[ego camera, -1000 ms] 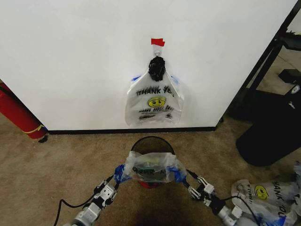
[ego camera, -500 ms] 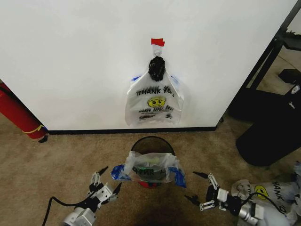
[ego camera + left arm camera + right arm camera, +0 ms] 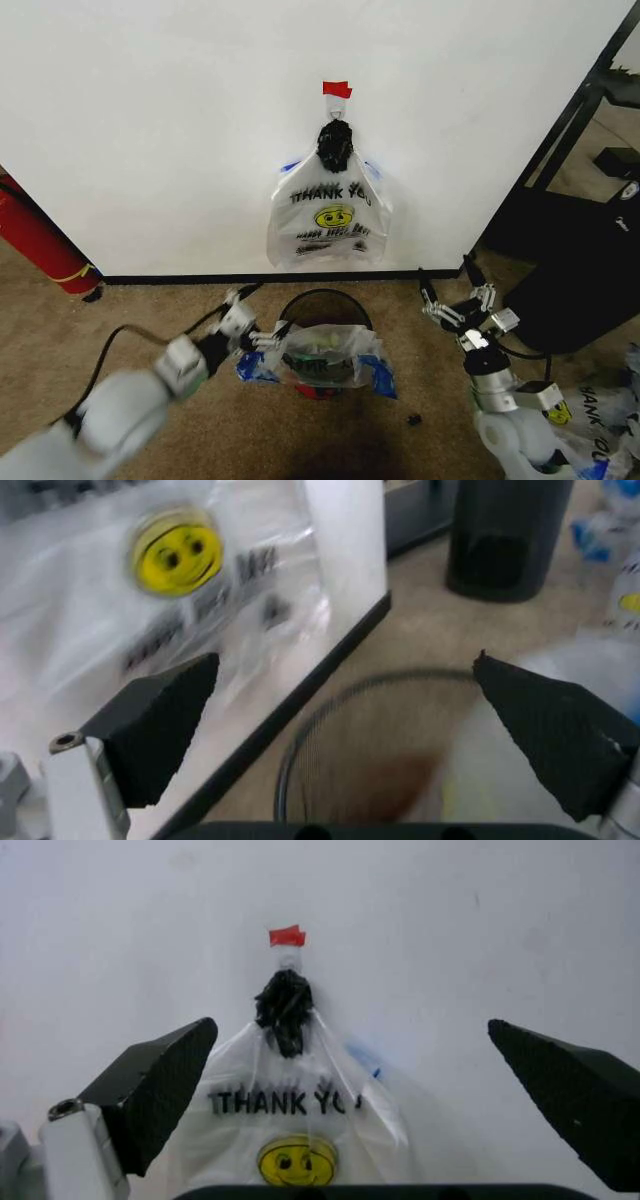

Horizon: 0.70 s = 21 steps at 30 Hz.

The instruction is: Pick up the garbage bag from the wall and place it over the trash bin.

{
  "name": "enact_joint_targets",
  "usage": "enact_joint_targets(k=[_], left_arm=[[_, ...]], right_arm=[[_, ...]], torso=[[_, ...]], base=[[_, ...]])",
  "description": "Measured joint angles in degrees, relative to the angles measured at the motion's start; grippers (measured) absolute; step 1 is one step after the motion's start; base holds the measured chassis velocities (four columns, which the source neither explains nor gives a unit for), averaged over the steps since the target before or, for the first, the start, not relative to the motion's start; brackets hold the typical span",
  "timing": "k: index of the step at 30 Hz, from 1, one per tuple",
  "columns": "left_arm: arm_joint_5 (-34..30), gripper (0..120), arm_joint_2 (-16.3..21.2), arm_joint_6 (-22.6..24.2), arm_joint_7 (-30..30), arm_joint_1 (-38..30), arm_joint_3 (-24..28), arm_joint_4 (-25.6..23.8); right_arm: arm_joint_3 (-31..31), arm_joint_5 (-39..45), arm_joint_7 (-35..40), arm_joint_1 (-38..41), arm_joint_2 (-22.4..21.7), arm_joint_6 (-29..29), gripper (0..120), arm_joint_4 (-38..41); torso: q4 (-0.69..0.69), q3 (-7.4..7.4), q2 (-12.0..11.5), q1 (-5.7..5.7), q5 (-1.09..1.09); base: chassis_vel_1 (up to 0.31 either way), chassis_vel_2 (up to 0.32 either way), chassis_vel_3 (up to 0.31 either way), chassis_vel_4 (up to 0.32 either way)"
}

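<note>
Head view: your garbage bag [image 3: 328, 212] hangs flat on the wall [image 3: 150, 130] from a hook just below the red tape [image 3: 337, 89], above the black baseboard. The trash bin [image 3: 322, 307] stands on the carpet directly beneath, with another white bag [image 3: 322, 357] draped over its near rim. Your left gripper [image 3: 250, 315] hovers beside the bin's left rim, fingers spread wide and empty. Your right gripper [image 3: 455, 291] sits right of the bin, also wide open, holding nothing and facing the hanging bag. You appear to be at the reach step; next, lift an arm to the knot and close there.
</note>
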Motion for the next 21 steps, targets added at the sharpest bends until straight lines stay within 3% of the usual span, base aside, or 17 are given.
enact_joint_targets(k=[4,12,16,21], left_arm=[[-1.1,100,-4.6,3.1,2.4,-12.5,9.0,8.7],[0.9,100,-9.6,12.5,6.5,-23.0,20.6,18.7],[3.1,97,-11.2,14.0,6.7,-25.7,23.0,21.7],[5.2,81,-13.4,15.6,7.6,-28.8,24.5,25.5]], right_arm=[[1.8,-1.9,-0.8,-0.9,3.1,1.0,100,-0.2],[3.1,-3.7,-1.0,-3.0,4.3,2.9,100,0.0],[2.9,-4.5,-1.1,-3.7,4.9,3.9,100,-0.4],[2.0,-6.5,-1.9,-4.6,5.8,5.6,100,-1.4]], torso=[[0.01,0.00,0.0,0.00,-0.01],[0.04,0.00,0.0,0.00,0.00],[0.04,-0.01,0.0,0.00,0.02],[0.04,-0.01,0.0,0.00,0.02]], base=[[0.000,0.000,0.000,0.000],[0.000,0.000,0.000,0.000],[0.000,0.000,0.000,0.000],[0.000,0.000,0.000,0.000]])
